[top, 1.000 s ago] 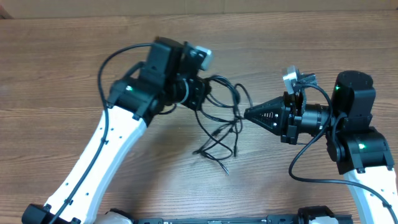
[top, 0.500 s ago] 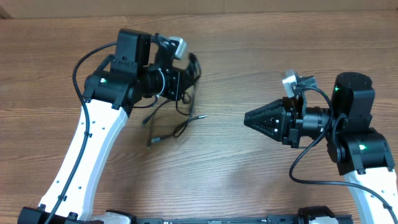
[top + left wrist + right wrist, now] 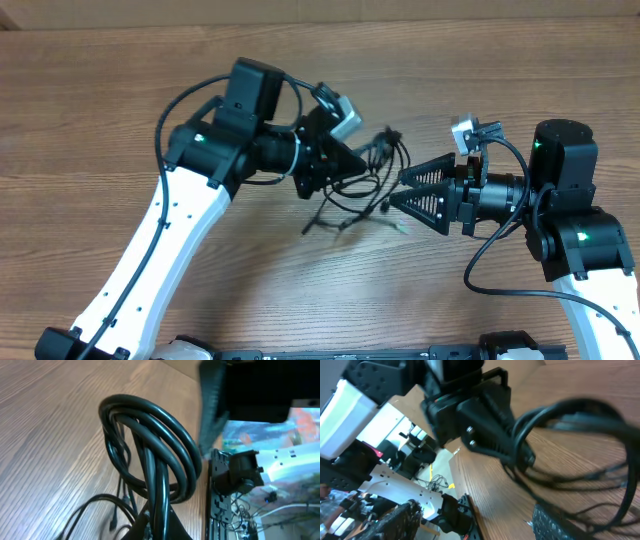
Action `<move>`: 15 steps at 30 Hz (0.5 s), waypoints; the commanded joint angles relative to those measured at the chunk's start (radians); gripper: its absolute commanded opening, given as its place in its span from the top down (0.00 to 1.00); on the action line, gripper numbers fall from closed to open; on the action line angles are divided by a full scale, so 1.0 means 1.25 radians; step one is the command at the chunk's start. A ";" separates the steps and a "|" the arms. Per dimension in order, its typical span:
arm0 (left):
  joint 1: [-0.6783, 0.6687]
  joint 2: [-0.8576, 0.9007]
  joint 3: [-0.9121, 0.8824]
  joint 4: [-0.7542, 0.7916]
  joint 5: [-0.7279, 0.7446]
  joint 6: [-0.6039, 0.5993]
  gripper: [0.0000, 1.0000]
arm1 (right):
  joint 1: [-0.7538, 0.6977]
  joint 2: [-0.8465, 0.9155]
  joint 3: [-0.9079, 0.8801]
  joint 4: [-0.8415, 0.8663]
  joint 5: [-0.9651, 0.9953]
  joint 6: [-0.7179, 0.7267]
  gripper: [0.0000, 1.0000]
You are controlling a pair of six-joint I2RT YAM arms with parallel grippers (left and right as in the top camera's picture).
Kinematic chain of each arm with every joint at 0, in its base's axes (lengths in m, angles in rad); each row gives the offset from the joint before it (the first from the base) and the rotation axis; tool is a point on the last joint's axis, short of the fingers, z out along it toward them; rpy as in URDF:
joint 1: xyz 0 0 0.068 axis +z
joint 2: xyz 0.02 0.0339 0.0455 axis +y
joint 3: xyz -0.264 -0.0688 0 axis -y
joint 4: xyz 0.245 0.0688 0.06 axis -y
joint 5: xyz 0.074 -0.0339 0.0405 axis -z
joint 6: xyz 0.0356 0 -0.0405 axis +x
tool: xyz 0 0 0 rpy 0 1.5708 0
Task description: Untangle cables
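The cables (image 3: 372, 178) are thin black cords bunched in loops, with loose ends hanging above the table at the lower left. My left gripper (image 3: 357, 162) points right and is shut on the bundle. In the left wrist view the cables (image 3: 150, 445) rise in a tight loop from the shut left gripper (image 3: 161, 527). My right gripper (image 3: 397, 187) faces left, open, with its tips right at the loops. In the right wrist view the cables (image 3: 570, 452) hang from the left gripper (image 3: 512, 447), and strands cross in front of the open right gripper (image 3: 480, 522).
The wooden table (image 3: 100, 110) spreads to the left and behind both arms. Thicker black wires (image 3: 175, 100) arch over the left arm, and another runs beside the right arm (image 3: 480, 270). The table's front rail lies along the bottom edge.
My left gripper swung back right with the cables, from the left side to just in front of the right gripper. The right gripper went from shut to open.
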 commanded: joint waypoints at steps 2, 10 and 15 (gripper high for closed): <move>-0.055 0.001 0.011 0.014 0.026 0.036 0.96 | 0.003 -0.009 0.008 0.003 0.035 -0.001 0.30; -0.122 0.001 0.011 0.037 -0.034 0.036 0.96 | 0.003 -0.009 0.008 0.003 0.074 -0.001 0.31; -0.132 0.001 0.011 0.043 -0.039 0.035 0.96 | 0.003 -0.009 0.008 0.003 0.074 -0.001 0.51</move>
